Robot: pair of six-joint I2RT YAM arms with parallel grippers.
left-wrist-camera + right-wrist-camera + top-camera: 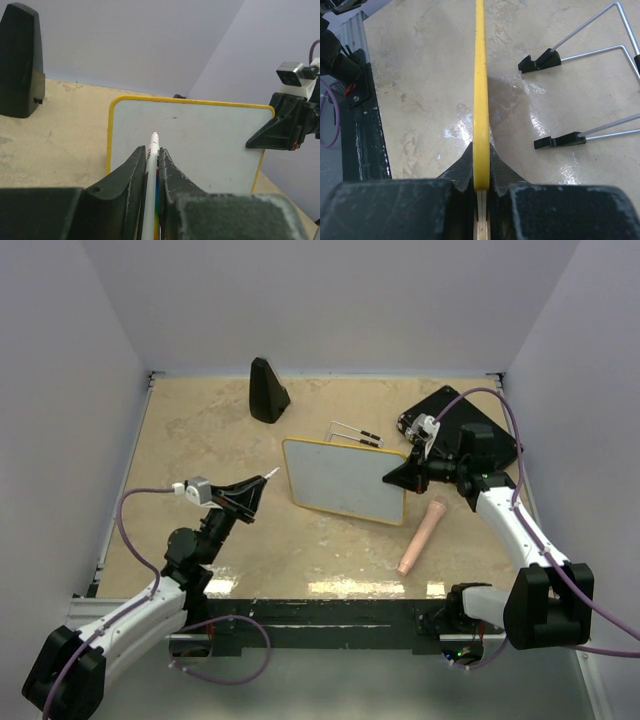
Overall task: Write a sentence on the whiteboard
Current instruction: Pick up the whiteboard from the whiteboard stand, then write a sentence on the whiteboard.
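here the right gripper [480, 150] is clamped on the yellow rim of the whiteboard [340, 475], at its right edge, holding it raised with its face turned toward the left arm. that grip likely serves to brace the board against the push of writing. the wire stand [540, 62] lies on the table behind the board, apart from it. the left gripper [153, 152] is closed around a marker [154, 142], whose tip points at the board's left part but, judging by the top view, stops short of touching. the white face looks blank, so the sentence is not yet begun. the next move would be to ease the tip gently onto the surface.
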